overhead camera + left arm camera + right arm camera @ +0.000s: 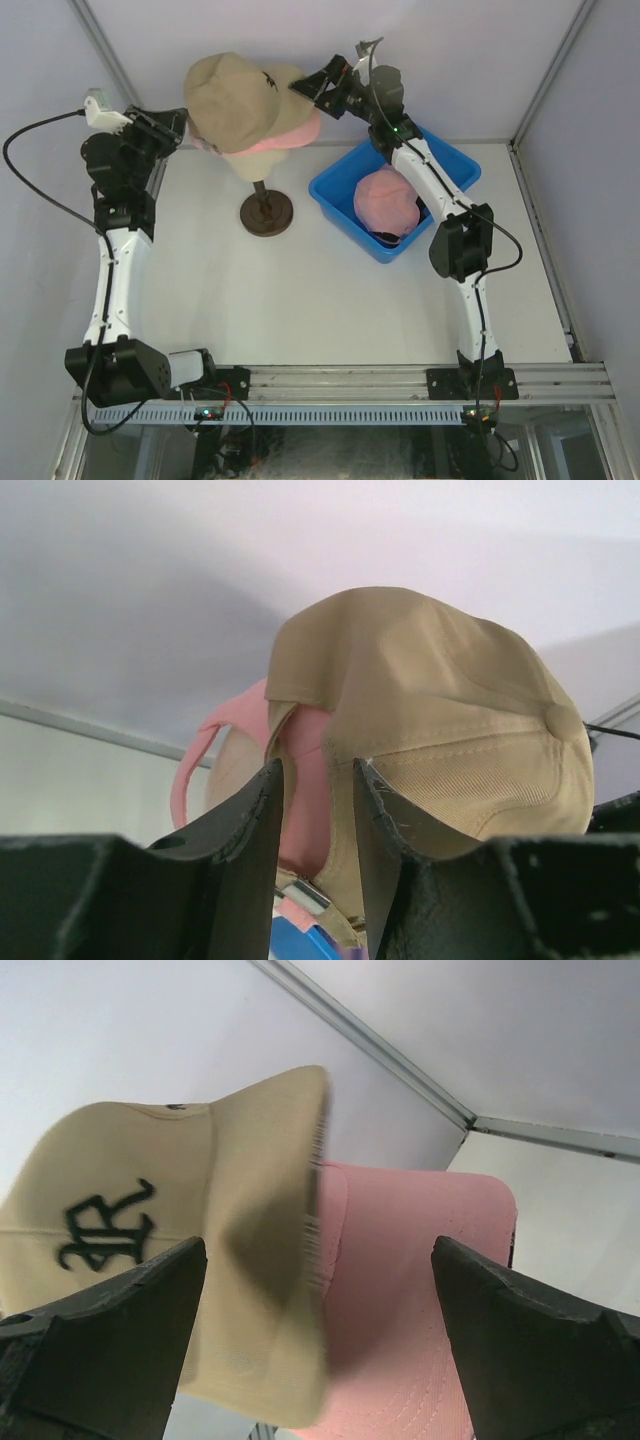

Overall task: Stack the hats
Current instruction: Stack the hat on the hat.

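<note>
The tan cap [232, 98] sits over a pink cap [292, 134] on the mannequin stand [266, 212], long axis left to right, brims pointing right between the wide-open jaws of the right gripper [310, 95]. At the caps' rear edge the left gripper [318, 768] has its jaws narrowly parted; whether they pinch fabric I cannot tell

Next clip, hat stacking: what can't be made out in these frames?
- Top view: dark item in the blue bin, mostly covered by a pink cap.
- Left wrist view: whether the left gripper pinches fabric; its fingers overlap the tan cap at its rear.
- Right wrist view: tan cap's brim edge, blurred.
</note>
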Controlling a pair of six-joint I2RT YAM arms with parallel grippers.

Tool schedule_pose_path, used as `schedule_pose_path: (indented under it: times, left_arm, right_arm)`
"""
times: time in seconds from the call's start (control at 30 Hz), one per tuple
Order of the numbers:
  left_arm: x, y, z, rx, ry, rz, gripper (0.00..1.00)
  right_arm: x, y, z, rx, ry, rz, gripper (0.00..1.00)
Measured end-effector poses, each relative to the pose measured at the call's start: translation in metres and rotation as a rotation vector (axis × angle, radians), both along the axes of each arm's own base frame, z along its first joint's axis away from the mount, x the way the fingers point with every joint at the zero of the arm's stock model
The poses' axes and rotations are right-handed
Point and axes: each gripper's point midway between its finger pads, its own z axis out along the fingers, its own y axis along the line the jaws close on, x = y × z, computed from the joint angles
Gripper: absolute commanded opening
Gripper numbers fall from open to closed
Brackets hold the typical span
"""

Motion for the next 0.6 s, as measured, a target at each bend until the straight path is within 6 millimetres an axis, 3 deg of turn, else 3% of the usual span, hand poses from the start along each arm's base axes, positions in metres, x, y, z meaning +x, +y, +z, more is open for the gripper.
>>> schedule_pose_path:
  times: [0.23,0.6]
  left_arm:
    - [0.013,0.001,-0.028,-0.002,0.088,-0.009,0.37]
    - [0.019,-0.004,-0.030,0.011,0.080,-0.049,0.37]
  right_arm:
    - [-0.006,-0.002,0.012,0.006,-0.015,0.001,0.94]
    - [-0.008,-0.003,0.015,0.009,-0.021,0.004,0.94]
